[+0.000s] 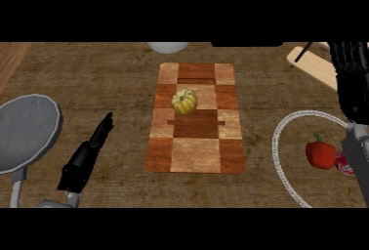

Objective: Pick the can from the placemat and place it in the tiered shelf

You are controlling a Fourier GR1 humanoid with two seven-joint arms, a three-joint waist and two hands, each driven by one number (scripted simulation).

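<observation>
Head view: right hand fingers straight, apparently clear of can.

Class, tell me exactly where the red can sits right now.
In the head view, the red can lies at the far right on the white-rimmed placemat, beside the red pepper, partly hidden by the right hand.

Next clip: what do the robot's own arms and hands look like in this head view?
The left hand is black, long and slim, ending in a pale grey forearm at the lower edge. The right hand is also black, built of ridged, segmented fingers, with a grey forearm below it at the right edge. No cables, sleeves or markings show on either.
</observation>
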